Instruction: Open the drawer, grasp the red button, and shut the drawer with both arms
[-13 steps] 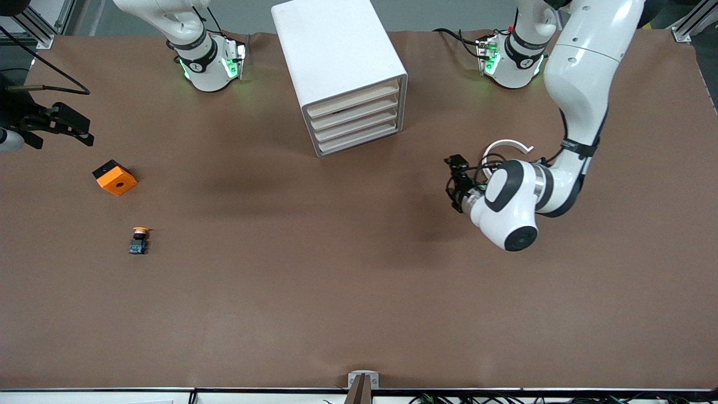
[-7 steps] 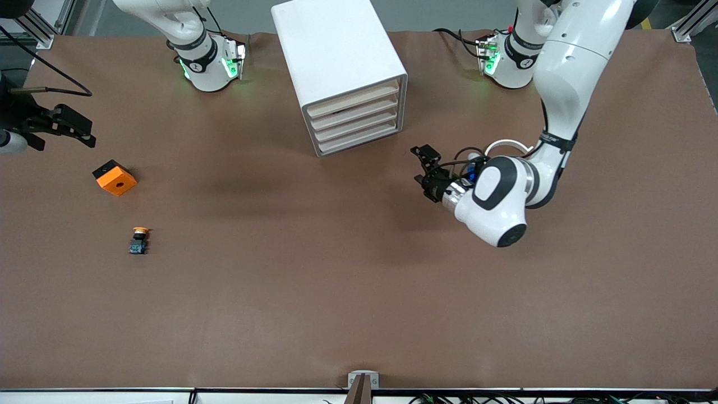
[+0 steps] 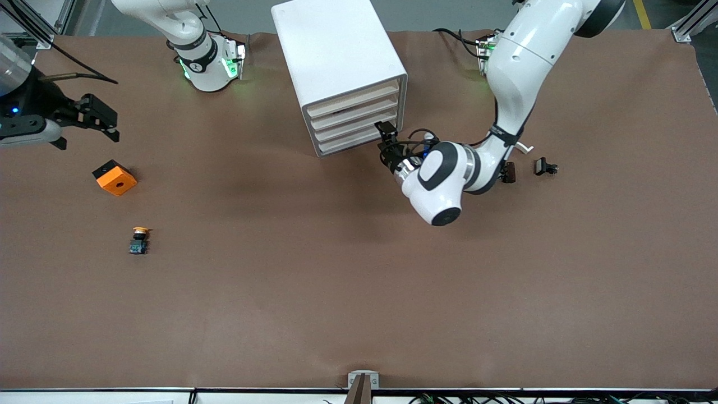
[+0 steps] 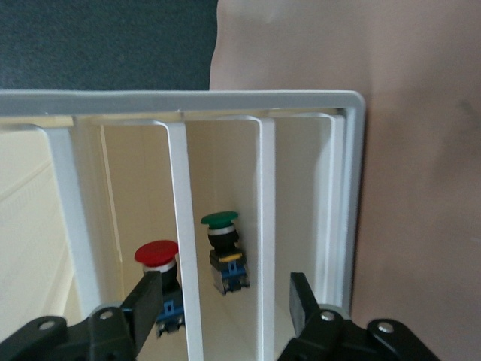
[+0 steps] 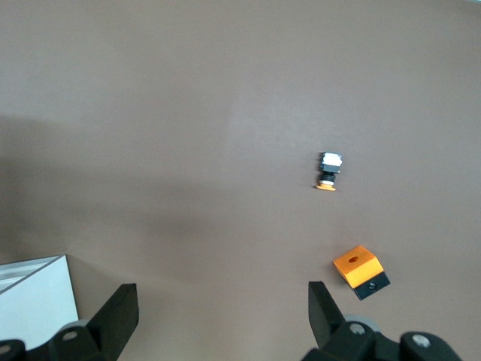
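Note:
The white drawer unit (image 3: 342, 67) stands at the table's back middle, its four drawers (image 3: 354, 119) pushed in. My left gripper (image 3: 387, 136) is right at the drawer fronts, at the lower drawers' corner. In the left wrist view the left gripper (image 4: 225, 284) is open, its fingers (image 4: 149, 295) straddling two white drawer edges (image 4: 266, 226). Inside, the red-capped button (image 4: 157, 254) sits by one finger, a green-capped button (image 4: 222, 248) beside it. My right gripper (image 3: 101, 119) hangs open over the right arm's end of the table, and the right gripper (image 5: 222, 292) holds nothing.
An orange block with a hole (image 3: 115, 177) and an orange-capped button (image 3: 139, 240) lie at the right arm's end; both show in the right wrist view as the orange block (image 5: 361, 271) and orange-capped button (image 5: 329, 171). A small black part (image 3: 545, 166) lies beside the left arm.
My left arm has swung across the table and brought its gripper up to the drawer fronts. The right gripper has shifted slightly over its end of the table.

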Tool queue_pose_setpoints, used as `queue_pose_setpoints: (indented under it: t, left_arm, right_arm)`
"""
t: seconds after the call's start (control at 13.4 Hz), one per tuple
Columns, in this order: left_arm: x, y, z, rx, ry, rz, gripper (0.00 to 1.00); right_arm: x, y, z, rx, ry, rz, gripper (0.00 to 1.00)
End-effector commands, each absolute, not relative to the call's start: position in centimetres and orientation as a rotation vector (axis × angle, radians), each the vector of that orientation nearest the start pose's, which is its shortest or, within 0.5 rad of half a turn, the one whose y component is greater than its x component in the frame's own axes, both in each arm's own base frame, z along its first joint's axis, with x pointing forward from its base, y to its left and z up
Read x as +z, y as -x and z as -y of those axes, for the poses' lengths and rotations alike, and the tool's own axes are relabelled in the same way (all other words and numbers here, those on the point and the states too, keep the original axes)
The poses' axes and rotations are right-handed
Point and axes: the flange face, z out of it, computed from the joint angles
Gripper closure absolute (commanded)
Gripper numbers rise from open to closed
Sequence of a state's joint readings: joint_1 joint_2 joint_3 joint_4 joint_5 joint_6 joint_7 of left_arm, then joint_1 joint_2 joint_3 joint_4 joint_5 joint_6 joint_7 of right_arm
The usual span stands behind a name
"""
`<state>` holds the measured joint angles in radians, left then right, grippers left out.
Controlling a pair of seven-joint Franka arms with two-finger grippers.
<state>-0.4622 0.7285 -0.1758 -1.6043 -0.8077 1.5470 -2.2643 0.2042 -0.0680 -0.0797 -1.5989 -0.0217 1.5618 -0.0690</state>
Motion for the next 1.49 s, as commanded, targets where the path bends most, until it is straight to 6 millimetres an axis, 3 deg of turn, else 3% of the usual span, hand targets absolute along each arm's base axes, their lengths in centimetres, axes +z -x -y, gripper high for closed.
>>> queue_pose_setpoints:
  t: [0.0,0.07,0.15,0.52,0.67,0.82,1.12,1.19,1.41]
  left_arm:
    - [20.9,-45.3,43.4,1.222,1.204,1.825,0.36]
    - [20.9,-44.5,44.1,1.205,1.202,1.811,0.36]
    - [20.9,-44.0,44.5,1.194,1.200,1.806,0.36]
    - [21.1,-42.8,45.8,1.209,1.188,1.774,0.40]
    - [21.2,-42.0,46.5,1.201,1.200,1.761,0.43]
    - [21.1,-41.4,47.0,1.195,1.207,1.750,0.52]
    - [21.1,-41.6,46.9,1.201,1.204,1.753,0.91]
    - [21.1,-41.9,46.7,1.200,1.202,1.759,0.96]
    - [21.4,-43.2,45.5,1.205,1.191,1.788,0.98]
  right_arm:
    - [65.6,-52.5,-8.7,-0.060,3.142,0.332,0.00]
    - [65.6,-52.5,-9.3,-0.060,3.144,0.258,0.00]
    - [65.6,-52.0,-11.4,-0.062,3.149,0.178,0.00]
    - [63.2,-50.9,-17.7,0.046,3.127,-0.508,0.00]
    - [62.4,-50.1,-20.7,0.065,3.117,-0.625,0.00]
    - [61.3,-49.4,-23.6,0.101,3.099,-0.717,0.00]
    - [59.6,-49.6,-26.0,0.231,2.967,-0.954,0.00]
    - [58.9,-49.7,-26.8,0.244,2.955,-1.008,0.00]
    - [56.8,-49.6,-29.8,0.254,2.922,-1.174,0.00]
